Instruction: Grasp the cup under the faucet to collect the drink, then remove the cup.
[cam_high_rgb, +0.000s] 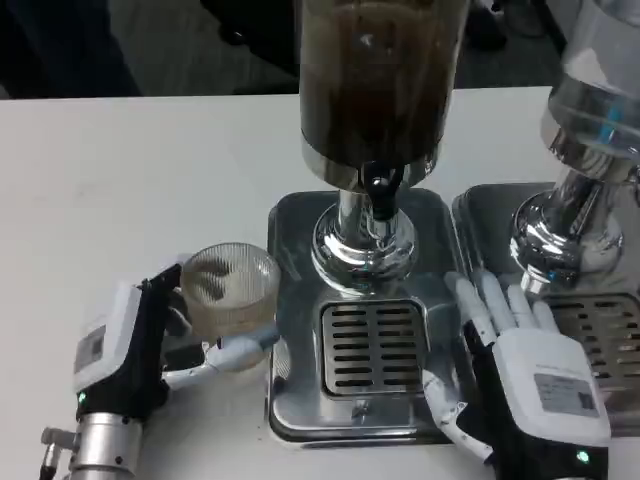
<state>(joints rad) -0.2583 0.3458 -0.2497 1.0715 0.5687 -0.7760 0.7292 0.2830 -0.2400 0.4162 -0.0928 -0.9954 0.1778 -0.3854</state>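
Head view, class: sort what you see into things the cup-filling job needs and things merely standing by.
Needed: cup, held by the left hand; faucet; dark drink dispenser; its drip tray.

Standing by: second dispenser; right hand, resting open on the tray edge; white table.

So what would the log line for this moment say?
left hand: holds cup | cup: beside tray, not under faucet | right hand: open on tray

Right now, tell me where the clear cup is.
In the head view the clear cup sits on the white table, left of the dispenser's drip tray, with the left hand wrapped around it.
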